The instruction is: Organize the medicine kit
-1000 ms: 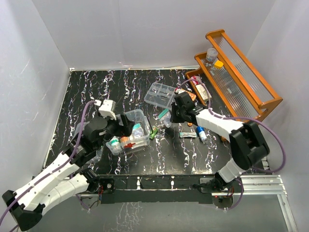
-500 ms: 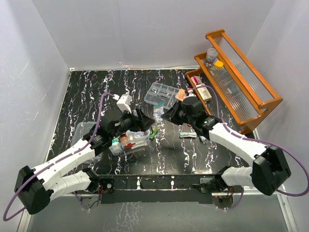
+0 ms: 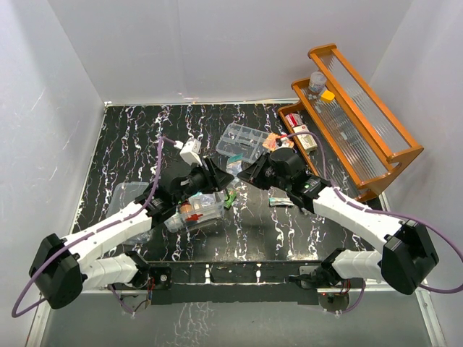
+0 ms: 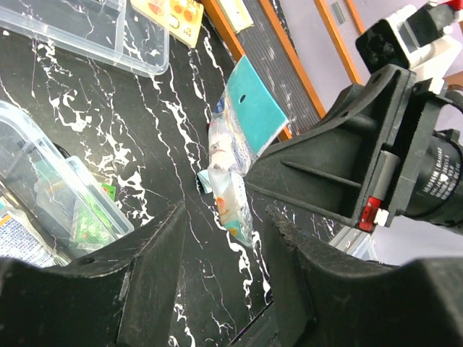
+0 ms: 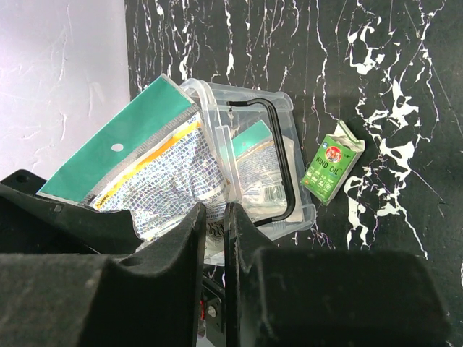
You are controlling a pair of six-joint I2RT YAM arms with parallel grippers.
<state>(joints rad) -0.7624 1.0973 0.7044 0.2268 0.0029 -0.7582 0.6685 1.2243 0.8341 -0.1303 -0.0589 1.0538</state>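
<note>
1. Left gripper (image 4: 226, 217) has swung across from the kit toward the right one. Its jaws are parted and straddle the sachet (image 4: 235, 144), not yet pinching.
2. Right gripper (image 5: 213, 211) is clenched on one end of the sachet, holding it aloft, probably for a handover.
3. Medicine kit (image 3: 202, 213) sits on the table just below the left gripper.

The left arm (image 3: 108, 233) and right arm (image 3: 354, 212) share one build — white shells on the links, black housings at the joints. A purple cable (image 3: 158, 166) runs along each. The left gripper (image 4: 224, 213) has matt black, rough-edged fingers (image 4: 152, 282); a white camera block (image 3: 189, 152) sits at its wrist.
</note>
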